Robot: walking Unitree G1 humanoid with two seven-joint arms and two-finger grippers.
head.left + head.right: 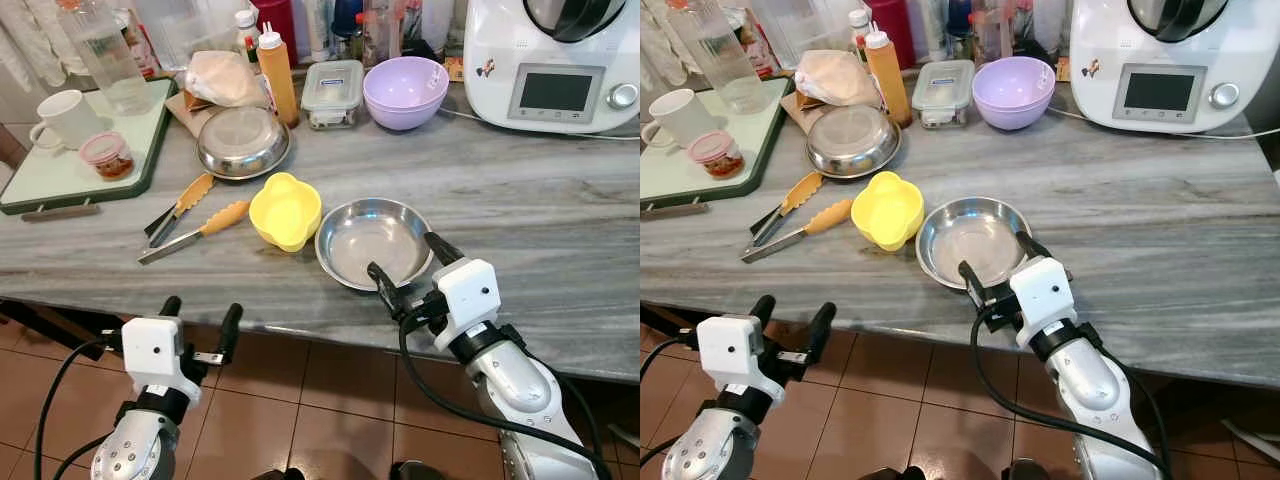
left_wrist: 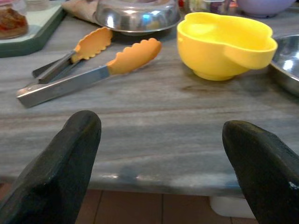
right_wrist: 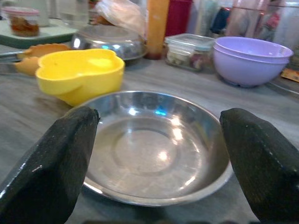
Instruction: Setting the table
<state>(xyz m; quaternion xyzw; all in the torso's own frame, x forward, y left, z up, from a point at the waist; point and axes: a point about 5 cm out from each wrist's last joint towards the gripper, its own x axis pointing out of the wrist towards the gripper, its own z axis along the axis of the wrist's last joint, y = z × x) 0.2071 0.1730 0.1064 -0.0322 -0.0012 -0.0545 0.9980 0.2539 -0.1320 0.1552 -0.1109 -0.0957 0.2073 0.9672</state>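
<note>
Two steel bowls point(image 1: 374, 240), one yellow bowl point(image 1: 286, 209), one tongs point(image 1: 190, 222); both grippers' jaws spread.

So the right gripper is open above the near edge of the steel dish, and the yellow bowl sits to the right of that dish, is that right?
Not quite. The yellow bowl sits to the left of the steel dish, touching or nearly touching its rim, as the left eye view shows. The rest holds: the right gripper is open above the dish's near edge.
</note>
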